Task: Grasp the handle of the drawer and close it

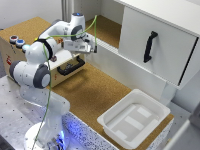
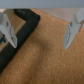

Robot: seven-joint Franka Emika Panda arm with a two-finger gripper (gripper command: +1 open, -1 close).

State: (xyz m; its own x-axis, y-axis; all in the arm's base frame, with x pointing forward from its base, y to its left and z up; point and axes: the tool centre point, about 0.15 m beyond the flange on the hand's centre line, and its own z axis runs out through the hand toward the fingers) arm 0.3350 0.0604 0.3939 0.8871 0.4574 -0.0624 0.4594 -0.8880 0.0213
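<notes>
One Panda arm, its gripper spread open and empty above the cork surface. One black handle on one tan drawer, just beside it at the exterior view's left. One white tray, near right; one white cabinet panel, far right.

I work in a robotics lab: my base is bolted to a perforated metal plate beside a cork-topped table with mock-up white cabinet.

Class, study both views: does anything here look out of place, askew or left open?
The drawer of the tan box stands pulled out, its black handle forward of the box face. The gripper hangs open above it. Nothing looks spilled or damaged.
</notes>
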